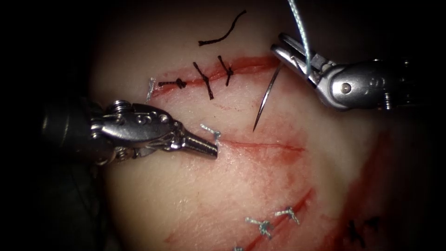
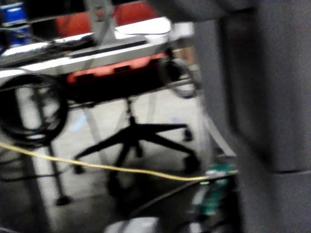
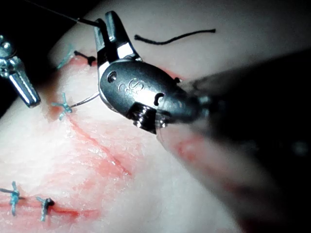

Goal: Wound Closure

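The middle cut [image 1: 267, 146] on the tissue [image 1: 153, 195] carries a single pale stitch [image 1: 211, 132] at its left end; the rest lies unclosed to the right. The upper cut [image 1: 246, 65] already has three dark stitches [image 1: 204, 80], and a loose thread scrap [image 1: 222, 33] lies above it. My right tool [image 1: 290, 51] has its jaws clamped on the needle [image 1: 266, 98] at its rear end, the point hanging free above the tissue, not in it, with the thread [image 1: 299, 32] rising away. My left tool [image 1: 204, 148] rests clenched and empty beside the pale stitch. Between the two tools there is open room over the unclosed stretch; the tissue edge is well apart.
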`<state>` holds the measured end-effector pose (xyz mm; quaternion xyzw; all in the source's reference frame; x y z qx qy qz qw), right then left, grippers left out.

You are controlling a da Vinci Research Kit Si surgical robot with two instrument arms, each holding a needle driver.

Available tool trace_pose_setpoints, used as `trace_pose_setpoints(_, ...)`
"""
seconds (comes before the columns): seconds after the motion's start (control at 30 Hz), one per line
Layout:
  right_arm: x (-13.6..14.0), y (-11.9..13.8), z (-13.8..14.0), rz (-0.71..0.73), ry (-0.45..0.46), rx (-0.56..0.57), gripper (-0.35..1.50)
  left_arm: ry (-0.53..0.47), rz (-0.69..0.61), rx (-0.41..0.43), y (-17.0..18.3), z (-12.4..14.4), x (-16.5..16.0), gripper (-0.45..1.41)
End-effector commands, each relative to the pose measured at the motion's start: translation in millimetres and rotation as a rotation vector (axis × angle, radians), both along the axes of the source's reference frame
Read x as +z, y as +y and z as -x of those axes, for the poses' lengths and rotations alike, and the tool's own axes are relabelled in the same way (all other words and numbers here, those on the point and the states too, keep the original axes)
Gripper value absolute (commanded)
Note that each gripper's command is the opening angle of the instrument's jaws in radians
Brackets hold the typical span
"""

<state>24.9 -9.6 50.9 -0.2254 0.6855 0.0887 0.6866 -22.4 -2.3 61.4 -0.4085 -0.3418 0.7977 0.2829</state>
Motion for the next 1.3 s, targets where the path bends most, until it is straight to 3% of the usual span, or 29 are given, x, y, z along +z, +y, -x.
trace_pose_setpoints(0.03,0.1,0.5,-1.3,0.011,0.005,-0.003,-0.35,0.004,-0.001,-0.002,-0.2,0.4,0.5,-0.45)
trace_pose_setpoints(0.17,0.2,-0.2,-1.7,0.115,-0.003,-0.016,-0.35,0.019,-0.012,-0.021,-1.6,2.2,-0.1,-0.45)
trace_pose_setpoints(0.27,0.8,-0.8,-1.9,0.141,0.041,-0.068,-0.35,0.22,0.054,-0.061,-3.6,5.2,1.1,-0.45)
trace_pose_setpoints(0.4,1.3,-1.2,-2.0,0.156,0.08,-0.096,-0.35,0.251,0.058,-0.077,-4.3,6.5,1.8,-0.45)
trace_pose_setpoints(0.5,1.8,-1.6,-1.8,0.162,0.097,-0.123,-0.35,0.27,-0.011,-0.135,-4.6,6.6,1.9,-0.45)
trace_pose_setpoints(0.6,1.9,-1.3,-1.6,0.176,0.169,-0.141,-0.35,0.257,-0.067,-0.18,-4.3,6.2,2.0,-0.45)
trace_pose_setpoints(0.67,2.1,-0.9,-1.5,0.19,0.235,-0.146,-0.35,0.171,-0.157,-0.27,-3.9,5.0,2.4,-0.45)
trace_pose_setpoints(0.83,2.4,-0.5,-0.5,0.259,0.222,-0.151,-0.35,0.137,-0.219,-0.339,-3.3,2.8,2.5,-0.45)
trace_pose_setpoints(1.3,3.0,-1.3,-0.1,0.33,0.18,-0.166,-0.35,0.115,-0.235,-0.348,-2.5,4.1,3.0,-0.45)
